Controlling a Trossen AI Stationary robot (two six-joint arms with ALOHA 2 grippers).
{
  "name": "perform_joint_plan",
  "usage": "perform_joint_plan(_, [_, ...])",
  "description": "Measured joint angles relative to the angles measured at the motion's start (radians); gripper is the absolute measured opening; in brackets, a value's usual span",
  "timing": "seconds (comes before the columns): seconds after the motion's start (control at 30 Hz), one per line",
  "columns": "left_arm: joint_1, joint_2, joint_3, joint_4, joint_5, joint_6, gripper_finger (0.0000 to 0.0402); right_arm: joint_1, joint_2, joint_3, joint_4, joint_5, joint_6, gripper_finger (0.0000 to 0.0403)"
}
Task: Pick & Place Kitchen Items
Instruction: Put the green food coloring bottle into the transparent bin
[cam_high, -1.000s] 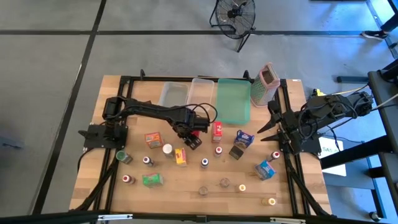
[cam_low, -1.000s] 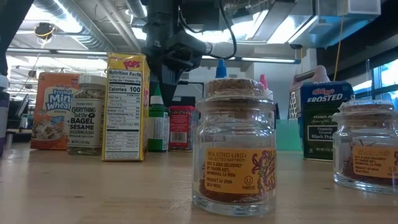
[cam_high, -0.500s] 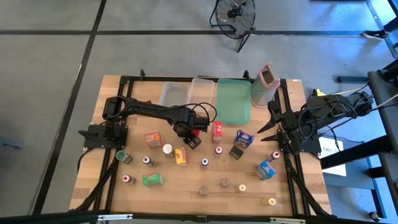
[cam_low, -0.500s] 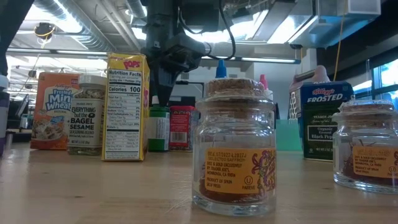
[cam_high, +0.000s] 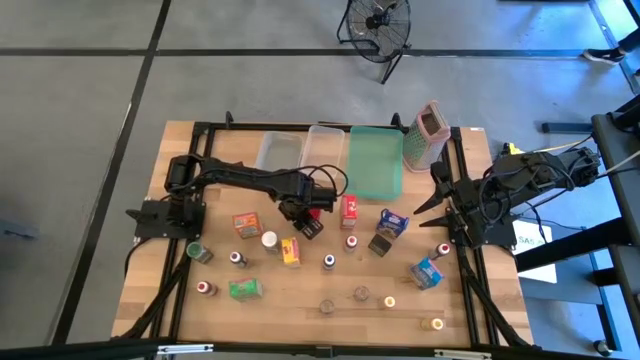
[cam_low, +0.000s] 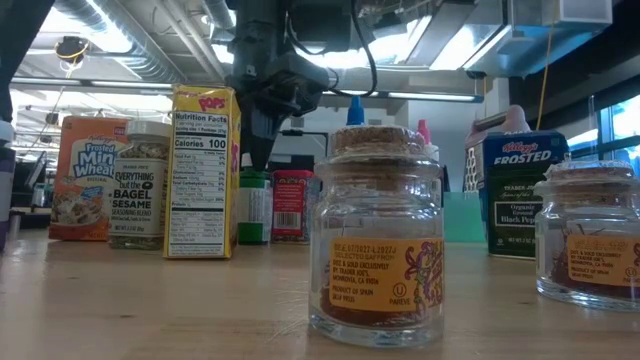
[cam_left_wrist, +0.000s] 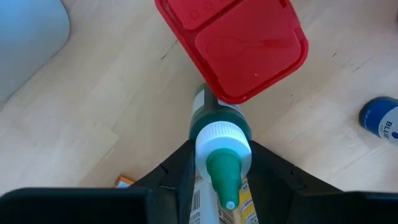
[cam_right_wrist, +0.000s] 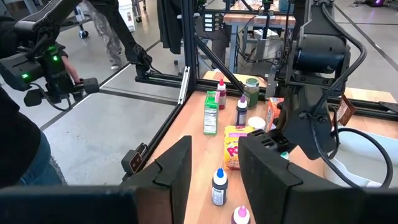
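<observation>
I had the wooden table (cam_high: 300, 300) spread out below me in the high view, with the flat green tray (cam_high: 376, 160) at its far edge and the metal grater (cam_high: 428, 135) with the pink top just beside it. The right arm waited at the table's right edge, by the grater. Its right gripper (cam_high: 425, 200) had its fingers spread, and in its own wrist view nothing sat between them.

The left arm reached to the middle of the table. The left gripper (cam_high: 311, 222) stood just beside the red box (cam_high: 349, 211), with the yellow box (cam_high: 291, 251) near on its other side.

From above I could not see what the left gripper had. The left wrist view showed it plainly. The two dark fingers (cam_left_wrist: 177, 171) were clenched on a small green squeeze bottle (cam_left_wrist: 219, 140), one pressed against each side. The bottle stood upright on the pale wood, with a ribbed white collar and a smooth green cone nozzle. The glossy red box lay just past it.

Only the low view gave heights. There the bottle's green body (cam_low: 255, 205) stood on the table between the tall yellow box and the red one. The gripper came down over its top. A glass jar (cam_low: 377, 240) with a cork lid filled the foreground.
</observation>
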Motion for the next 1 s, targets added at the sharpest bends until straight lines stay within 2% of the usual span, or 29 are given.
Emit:
perform_joint_plan(0.23, [-0.001,-0.001,0.064,-0.056,0.023,-0.006,0.0115,0.0,0.0,0.0,0.0,0.0,0.0,0.0133])
perform_joint_plan(0.63, [0.018,-0.003,0.349,-0.418,0.016,0.02,0.0117,0.0,0.0,0.0,0.001,-0.001,0.0,0.0133])
perform_joint_plan(0.8, [0.058,-0.003,0.451,-0.415,0.011,0.082,0.0115,0.0,0.0,0.0,0.001,-0.005,0.001,0.0133])
perform_joint_plan(1.0, [0.148,-0.003,0.518,-0.416,-0.049,0.178,0.0115,0.0,0.0,0.0,-0.013,-0.028,0.042,0.0133])
